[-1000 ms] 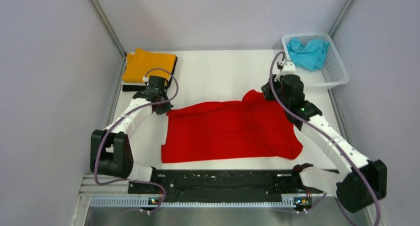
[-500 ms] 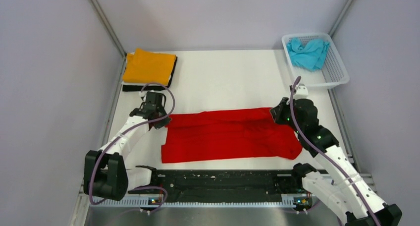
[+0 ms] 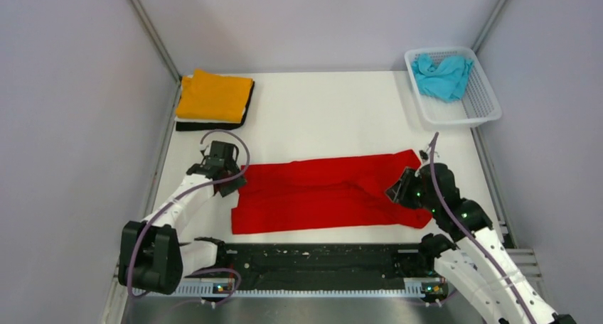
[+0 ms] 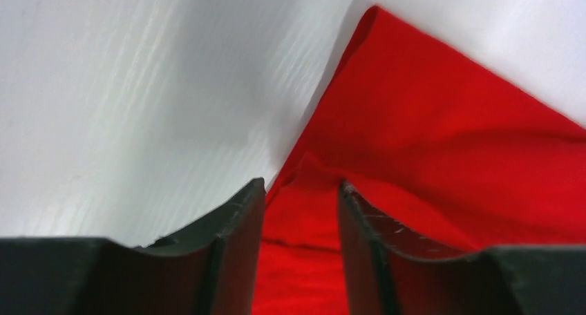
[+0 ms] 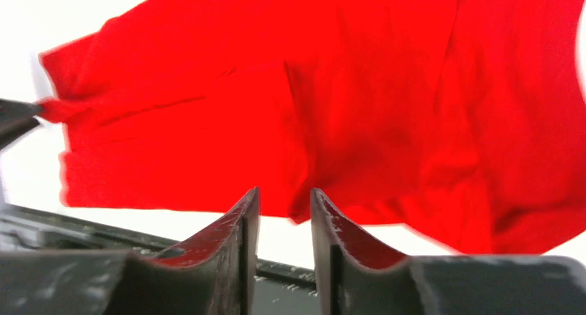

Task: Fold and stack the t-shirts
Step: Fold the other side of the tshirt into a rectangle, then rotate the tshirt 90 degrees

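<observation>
The red t-shirt lies as a long folded band across the near part of the table. At its left end my left gripper is open, and red cloth shows through the gap between its fingers. My right gripper hovers open over the band's right end, with nothing between its jaws. A folded orange t-shirt tops a stack at the far left, with a black one and a white edge beneath. A crumpled turquoise t-shirt lies in the basket.
The white lattice basket stands at the far right corner. A black rail runs along the near table edge between the arm bases. Grey walls close in the left, right and back.
Both grippers drew the red shirt's far edge toward the near side, folding it into a narrower band. They were shut on the cloth and have now opened, letting it go.
</observation>
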Robot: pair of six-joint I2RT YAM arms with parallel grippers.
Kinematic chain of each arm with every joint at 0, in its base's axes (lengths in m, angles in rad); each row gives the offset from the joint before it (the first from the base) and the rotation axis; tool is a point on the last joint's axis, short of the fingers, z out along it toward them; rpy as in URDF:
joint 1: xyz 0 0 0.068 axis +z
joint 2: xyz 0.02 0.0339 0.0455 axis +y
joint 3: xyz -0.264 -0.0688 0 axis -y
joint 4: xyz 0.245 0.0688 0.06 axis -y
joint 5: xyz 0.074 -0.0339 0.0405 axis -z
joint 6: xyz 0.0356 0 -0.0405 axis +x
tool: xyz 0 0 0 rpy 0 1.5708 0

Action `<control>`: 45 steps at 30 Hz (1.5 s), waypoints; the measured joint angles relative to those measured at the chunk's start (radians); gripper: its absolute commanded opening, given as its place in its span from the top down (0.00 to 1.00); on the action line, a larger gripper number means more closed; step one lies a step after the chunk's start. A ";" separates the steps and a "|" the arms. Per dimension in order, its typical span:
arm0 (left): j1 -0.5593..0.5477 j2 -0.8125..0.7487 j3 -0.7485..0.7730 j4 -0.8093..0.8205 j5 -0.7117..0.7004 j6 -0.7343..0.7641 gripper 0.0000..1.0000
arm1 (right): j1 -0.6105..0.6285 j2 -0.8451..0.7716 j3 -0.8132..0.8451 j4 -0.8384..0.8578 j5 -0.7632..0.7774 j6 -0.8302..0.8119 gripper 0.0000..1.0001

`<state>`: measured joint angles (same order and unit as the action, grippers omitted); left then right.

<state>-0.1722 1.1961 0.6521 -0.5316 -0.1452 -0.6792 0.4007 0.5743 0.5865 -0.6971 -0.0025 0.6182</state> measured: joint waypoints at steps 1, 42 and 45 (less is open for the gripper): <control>0.000 -0.017 -0.006 -0.013 -0.007 -0.009 0.29 | 0.003 -0.035 -0.013 -0.044 -0.015 0.037 0.52; -0.233 0.283 0.145 0.081 0.185 -0.067 0.01 | 0.011 0.436 -0.153 0.384 -0.018 0.197 0.01; -0.233 0.276 0.135 0.091 0.181 -0.080 0.01 | -0.008 0.502 -0.144 0.411 -0.003 0.214 0.01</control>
<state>-0.4049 1.4719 0.7868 -0.4404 0.0357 -0.7593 0.3927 1.0767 0.4423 -0.2859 -0.0055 0.8318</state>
